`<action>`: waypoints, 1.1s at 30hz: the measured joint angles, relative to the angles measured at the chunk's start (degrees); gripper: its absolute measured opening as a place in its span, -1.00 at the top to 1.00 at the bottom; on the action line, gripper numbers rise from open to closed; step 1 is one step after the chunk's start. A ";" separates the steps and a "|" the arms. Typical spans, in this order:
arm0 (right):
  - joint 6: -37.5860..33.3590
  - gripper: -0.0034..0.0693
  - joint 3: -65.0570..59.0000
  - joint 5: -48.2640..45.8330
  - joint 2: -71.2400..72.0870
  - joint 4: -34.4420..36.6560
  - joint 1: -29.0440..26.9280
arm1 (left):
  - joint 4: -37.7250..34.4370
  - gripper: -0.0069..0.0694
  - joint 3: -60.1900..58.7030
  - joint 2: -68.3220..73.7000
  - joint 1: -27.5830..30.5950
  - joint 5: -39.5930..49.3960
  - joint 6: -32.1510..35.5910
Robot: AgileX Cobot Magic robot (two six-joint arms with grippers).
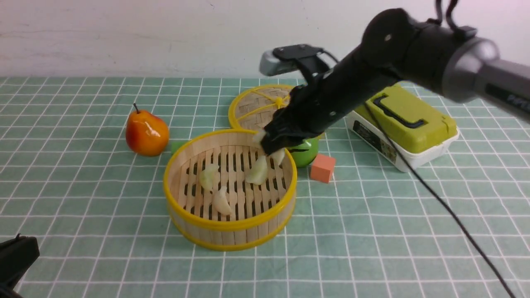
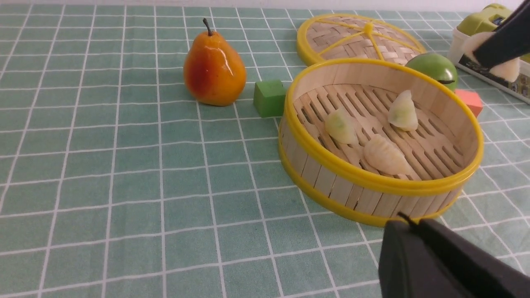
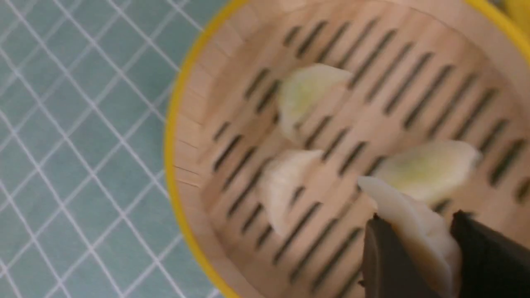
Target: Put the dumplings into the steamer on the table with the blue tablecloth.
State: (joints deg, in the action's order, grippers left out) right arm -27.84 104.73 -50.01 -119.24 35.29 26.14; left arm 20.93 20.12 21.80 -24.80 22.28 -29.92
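Note:
The steamer (image 1: 230,231) stands mid-table on the blue tablecloth (image 1: 83,198). Three dumplings lie on its slats: one on the left (image 1: 208,176), one toward the front (image 1: 222,201), one on the right (image 1: 257,171). My right gripper (image 1: 273,147) hangs over the steamer's far right rim, shut on another dumpling (image 3: 414,223), which sticks out between the dark fingers (image 3: 385,256). That held dumpling (image 2: 505,69) also shows in the left wrist view. My left gripper (image 2: 408,221) is shut and empty, above the table's near left corner (image 1: 16,256), just short of the steamer wall (image 2: 331,182).
A pear (image 1: 146,131) and a green cube (image 1: 178,145) sit left of the steamer. Behind it lies a woven lid (image 1: 256,105). A green apple (image 1: 305,151), an orange cube (image 1: 322,167) and a green-lidded box (image 1: 403,124) are to its right.

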 joint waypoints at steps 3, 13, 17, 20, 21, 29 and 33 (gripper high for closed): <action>1.19 0.36 0.00 3.09 -4.40 -0.32 2.71 | 0.00 0.74 0.00 0.00 0.00 -0.08 0.00; 11.75 -0.10 -0.06 4.74 -7.90 -4.99 3.23 | 0.00 0.72 0.00 0.00 0.00 0.58 0.00; 14.48 -0.26 -0.06 3.20 -6.55 -6.08 2.91 | 0.00 0.72 0.00 0.00 0.00 0.62 0.00; 15.08 -0.21 1.31 -2.75 -3.22 -8.85 1.72 | 0.00 0.72 0.00 0.00 0.00 0.62 0.00; 15.08 -0.11 2.59 -6.08 -1.47 -10.67 1.16 | 0.00 0.72 0.00 0.00 0.00 0.62 0.00; 15.46 0.76 11.37 -20.74 16.86 -25.70 -3.27 | 0.00 0.69 0.00 0.00 0.00 0.62 0.00; 20.59 0.96 11.45 -21.75 28.64 -32.07 -6.52 | 0.00 0.67 0.00 0.00 0.00 0.62 0.00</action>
State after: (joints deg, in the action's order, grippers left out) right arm -7.25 116.17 -71.76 -90.60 3.22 19.62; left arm 20.93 20.12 21.80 -24.80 22.90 -29.92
